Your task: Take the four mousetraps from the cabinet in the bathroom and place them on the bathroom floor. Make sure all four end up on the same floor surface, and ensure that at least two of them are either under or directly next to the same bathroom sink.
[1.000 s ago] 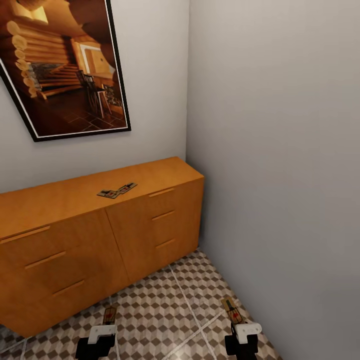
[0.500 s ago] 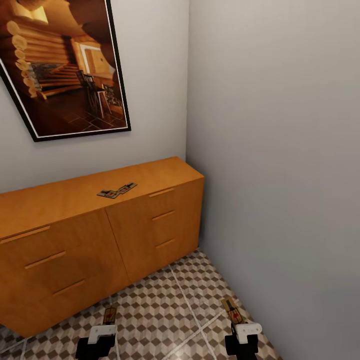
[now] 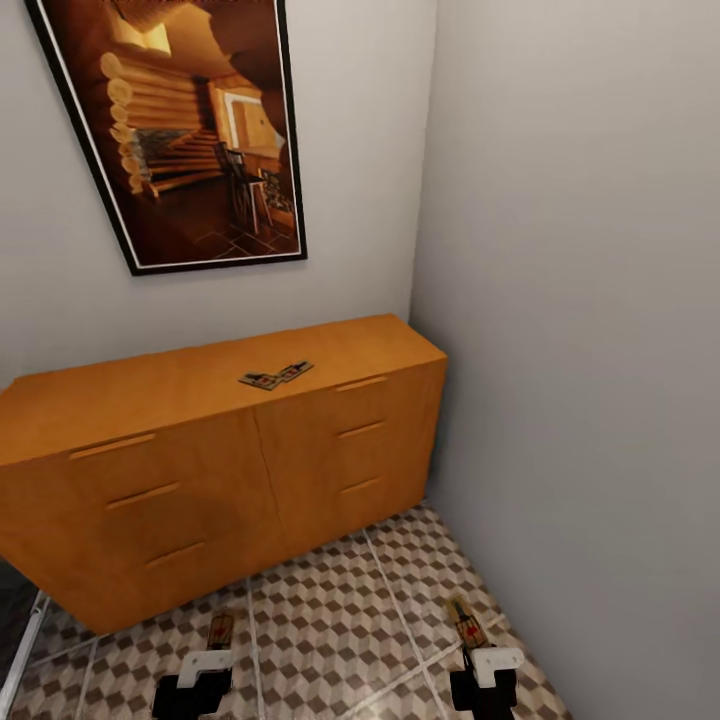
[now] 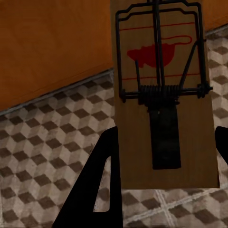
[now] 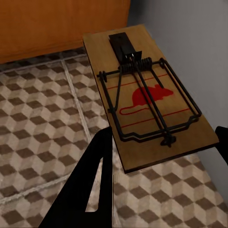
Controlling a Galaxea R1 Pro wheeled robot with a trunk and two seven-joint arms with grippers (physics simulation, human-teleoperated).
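Two mousetraps (image 3: 277, 376) lie touching each other on the flat top of the orange-brown cabinet (image 3: 200, 470), whose drawers are closed. My left gripper (image 3: 212, 655) is well above the bathroom floor (image 3: 330, 610), shut on a third mousetrap (image 3: 219, 631) that sticks out ahead of its fingers. In the left wrist view that mousetrap (image 4: 164, 95) hangs over the tiles close to the cabinet's base. My right gripper (image 3: 487, 662) is shut on another mousetrap (image 3: 466, 622) near the right wall, seen close up as a flat board (image 5: 147, 95) above the tiles. The sink is out of view.
A grey wall (image 3: 580, 350) runs along the right, meeting the back wall in the corner behind the cabinet. A large framed picture (image 3: 190, 130) hangs above the cabinet. Open tiled floor lies between the two grippers and the cabinet front.
The whole head view has shifted, so the camera turned left and the cabinet and picture sit further right. Both grippers still hold their mousetraps in the same pose.
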